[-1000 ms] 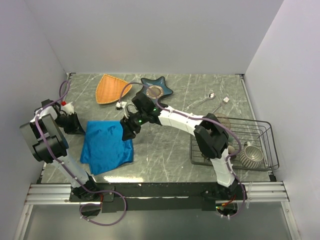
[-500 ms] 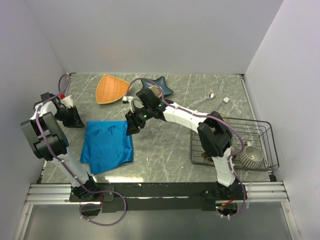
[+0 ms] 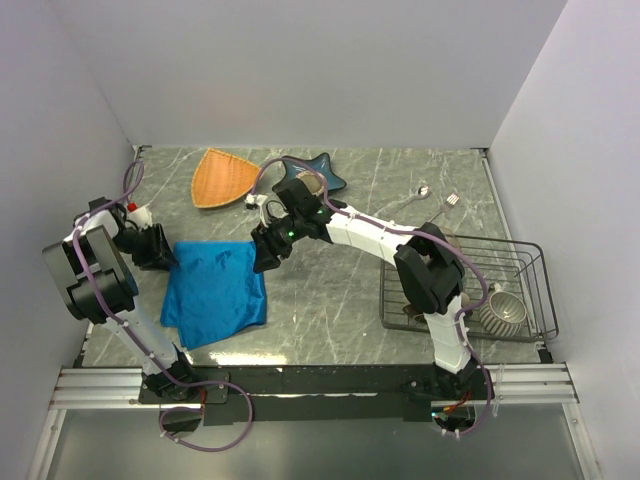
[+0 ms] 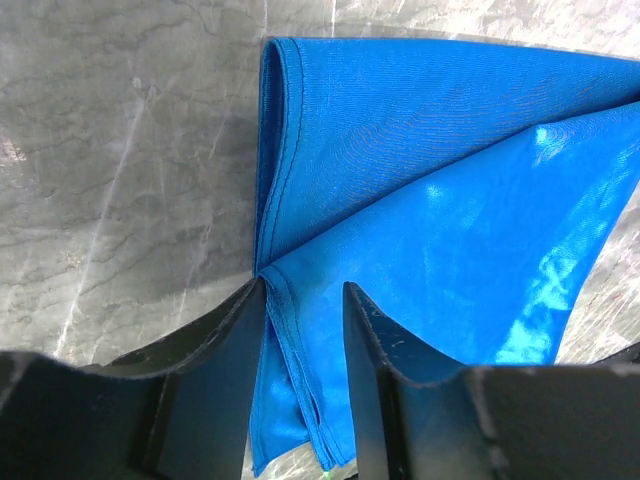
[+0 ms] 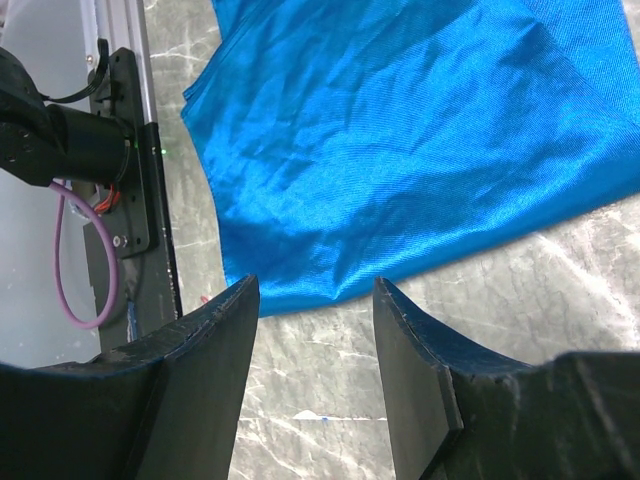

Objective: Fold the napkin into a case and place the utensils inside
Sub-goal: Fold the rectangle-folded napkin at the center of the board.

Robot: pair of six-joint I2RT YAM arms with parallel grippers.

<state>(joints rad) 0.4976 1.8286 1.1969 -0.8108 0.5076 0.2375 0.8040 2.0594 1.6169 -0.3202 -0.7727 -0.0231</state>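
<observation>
Where the napkin sits, top view: napkin (image 3: 215, 290) lies on the left half of the table (image 3: 330, 300) — bright blue, shiny, folded over on itself, rumpled, roughly four-sided.
Left gripper, top view: left gripper (image 3: 158, 248) is at the napkin's far-left corner.
Right gripper, top view: right gripper (image 3: 264, 258) is raised at the napkin's far-right corner.
Utensils: spoon (image 3: 422, 190) and fork (image 3: 450, 202) lie near each other on bare table at the far right, well apart from the napkin.
Containers: wire rack (image 3: 510, 265) holds a ribbed bowl (image 3: 503, 310); orange triangular dish (image 3: 222, 177) sits at the far edge; star dish (image 3: 322, 172) is partly behind the right arm, contents can't tell.
Left wrist view: fingers stand apart, straddling the napkin's (image 4: 430, 200) hemmed, layered edge — cloth lies loose between them.
Right wrist view: fingers stand apart with nothing between them, over bare marble just beside the napkin's (image 5: 400, 130) edge; soft creases in the cloth.
</observation>
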